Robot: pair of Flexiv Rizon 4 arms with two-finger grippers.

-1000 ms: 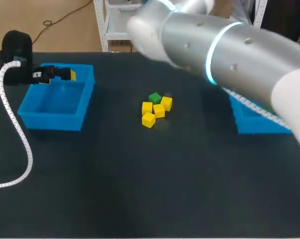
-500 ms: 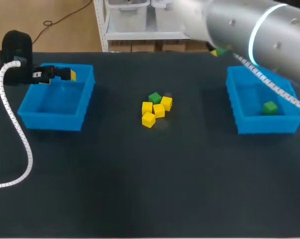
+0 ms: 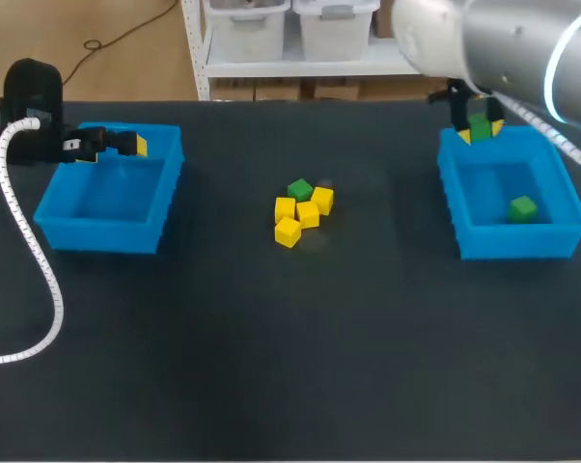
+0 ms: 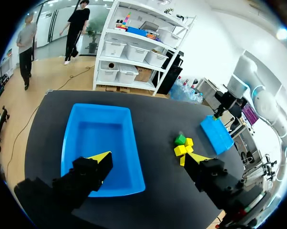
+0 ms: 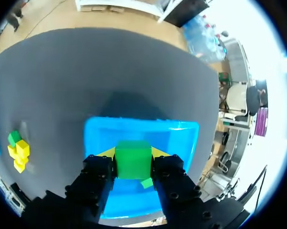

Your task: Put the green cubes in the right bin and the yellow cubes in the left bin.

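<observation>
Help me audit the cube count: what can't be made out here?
- Head view: the left bin's far corner, hidden by the left pincer.
- Left wrist view: that bin's near end, behind the pincer's finger; the cube pile too small to count.
- Right wrist view: part of the right bin's floor and most of the loose green cube, behind the held green cube in the right pincer.

On the table (image 3: pixel 271 367), the left bin (image 3: pixel 97 234) sits near the far left corner and the right bin (image 3: pixel 511 241) near the far right corner. A cluster of cubes (image 3: pixel 302 212) lies between them. One loose cube (image 3: pixel 523 207) lies in the right bin toward its near side, the right gripper (image 3: pixel 479 133) hangs over that bin's far wall with a second cube (image 3: pixel 480 125) clamped between its fingers, and the left gripper (image 4: pixel 148 161) hangs over the left bin's far wall.
</observation>
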